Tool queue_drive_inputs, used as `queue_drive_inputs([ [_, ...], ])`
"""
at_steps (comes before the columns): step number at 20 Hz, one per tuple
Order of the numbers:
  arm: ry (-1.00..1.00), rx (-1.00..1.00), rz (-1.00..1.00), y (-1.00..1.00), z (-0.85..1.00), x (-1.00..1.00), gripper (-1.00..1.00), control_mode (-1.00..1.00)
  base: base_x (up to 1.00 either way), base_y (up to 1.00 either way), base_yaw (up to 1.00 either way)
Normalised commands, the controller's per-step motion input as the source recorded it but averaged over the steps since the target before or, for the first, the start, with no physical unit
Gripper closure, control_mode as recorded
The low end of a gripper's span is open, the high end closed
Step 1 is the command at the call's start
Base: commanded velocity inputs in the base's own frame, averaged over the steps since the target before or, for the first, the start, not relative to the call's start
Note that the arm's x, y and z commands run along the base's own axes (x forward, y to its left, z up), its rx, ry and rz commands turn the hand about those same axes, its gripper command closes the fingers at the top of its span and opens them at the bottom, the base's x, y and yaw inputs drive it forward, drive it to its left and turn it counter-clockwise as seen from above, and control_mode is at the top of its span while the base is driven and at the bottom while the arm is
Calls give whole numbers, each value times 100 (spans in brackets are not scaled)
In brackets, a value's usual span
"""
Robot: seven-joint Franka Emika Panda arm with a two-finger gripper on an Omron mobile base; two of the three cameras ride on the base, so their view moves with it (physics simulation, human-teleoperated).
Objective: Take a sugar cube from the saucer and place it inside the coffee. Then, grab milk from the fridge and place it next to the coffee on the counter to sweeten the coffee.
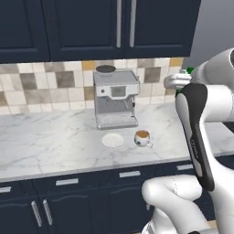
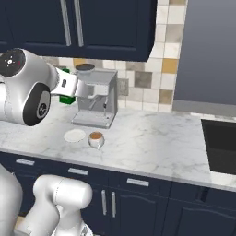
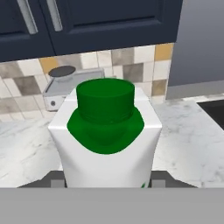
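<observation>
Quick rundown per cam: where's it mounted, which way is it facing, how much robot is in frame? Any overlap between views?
Left base view: behind-left of the arm, facing the counter, espresso machine, saucer and coffee; arm at right.
Right base view: behind-right, same counter, plus a dark cooktop; arm at left, green of the milk behind it.
Hand view: on the hand, looking over the held milk toward the backsplash; fingers flank the carton.
Shared: all show the espresso machine and counter.

Glossy white rounded arm [image 1: 215,114] links with black joint bands and a red-dotted cap.
</observation>
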Motion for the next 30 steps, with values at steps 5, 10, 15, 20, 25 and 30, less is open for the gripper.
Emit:
queue_drive_inputs([
  [5, 0, 0, 0, 0, 0, 0, 100, 100, 60, 0, 0],
  [10, 0, 0, 0, -1, 0, 2, 100, -100, 28, 0, 0],
  [15, 15, 8, 19, -64, -11, 18, 100, -100, 0, 0, 0],
  [20, 25, 19, 35, -98, -31, 14, 100, -100, 0, 0, 0],
  [25, 34, 17, 54, -50, -63, 34, 100, -100, 0, 0, 0],
  [30, 3, 0, 47, 9, -87, 11, 100, -100, 0, 0, 0],
])
